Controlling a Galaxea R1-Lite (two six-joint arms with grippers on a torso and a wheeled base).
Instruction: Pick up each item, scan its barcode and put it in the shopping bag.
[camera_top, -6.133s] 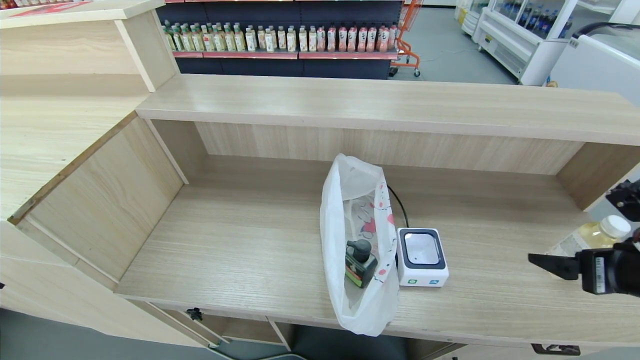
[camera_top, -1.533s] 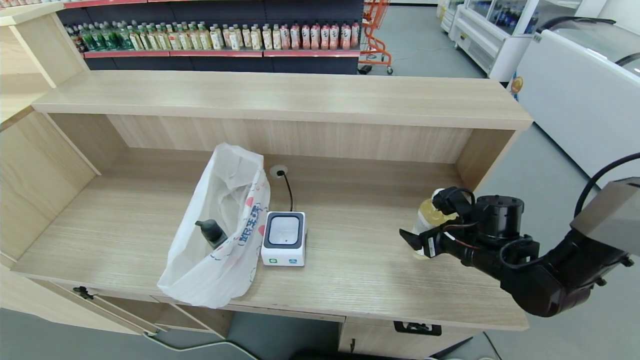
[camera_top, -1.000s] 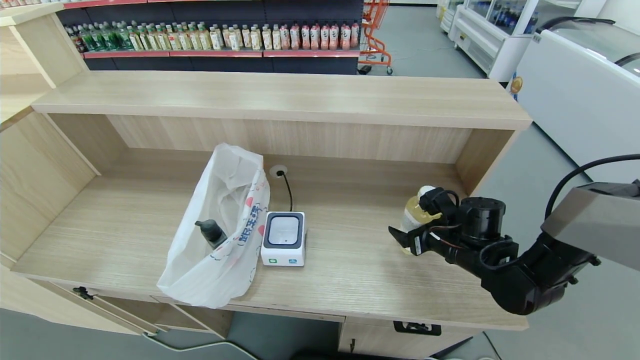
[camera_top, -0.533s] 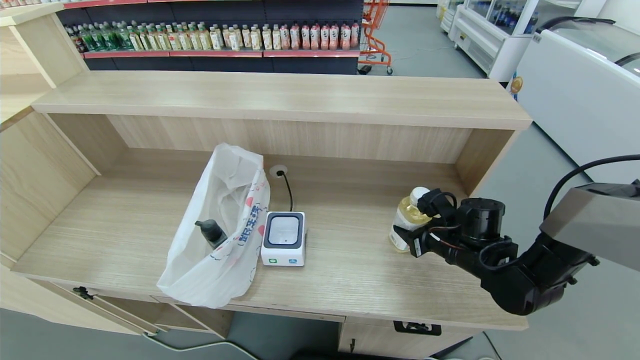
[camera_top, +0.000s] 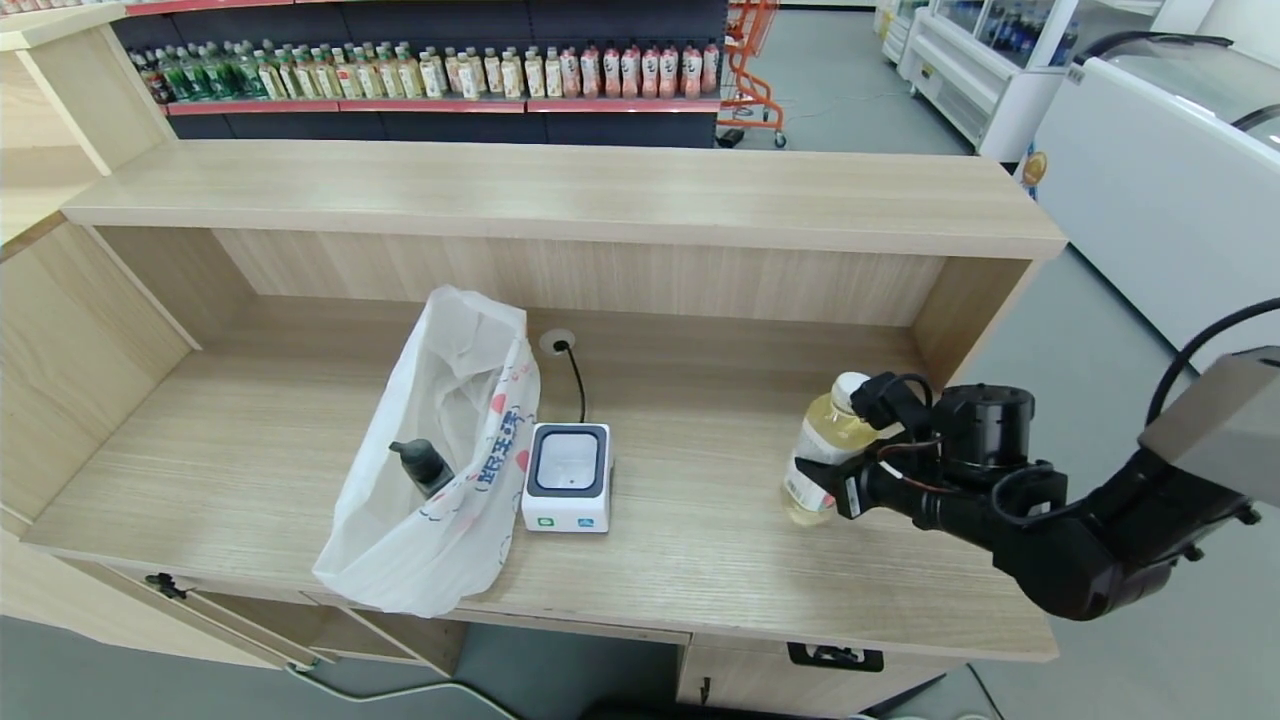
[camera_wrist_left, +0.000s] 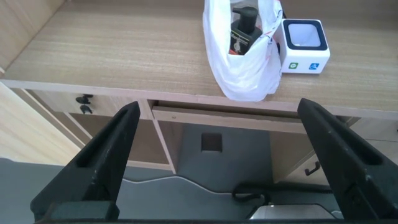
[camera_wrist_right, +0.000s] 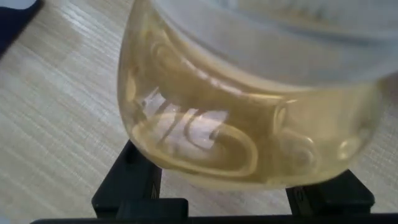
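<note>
**A:** What's around the scanner (camera_top: 567, 477)?
**B:** The shopping bag (camera_top: 455, 400) is pressed against its left side, with a dark pump bottle (camera_top: 421, 464) inside. A cable (camera_top: 576, 385) runs off behind it.
**A:** And the drink bottle (camera_top: 822, 432)?
**B:** It's well to the scanner's right across the wooden counter (camera_top: 700, 540). It's tilted, with the right gripper (camera_top: 840, 440) clamped round it.
**A:** Left gripper (camera_wrist_left: 217, 162)?
**B:** Its wrist camera shows it spread wide and empty, above the counter's front edge. Drink shelves (camera_top: 450, 75) stand beyond.
</note>
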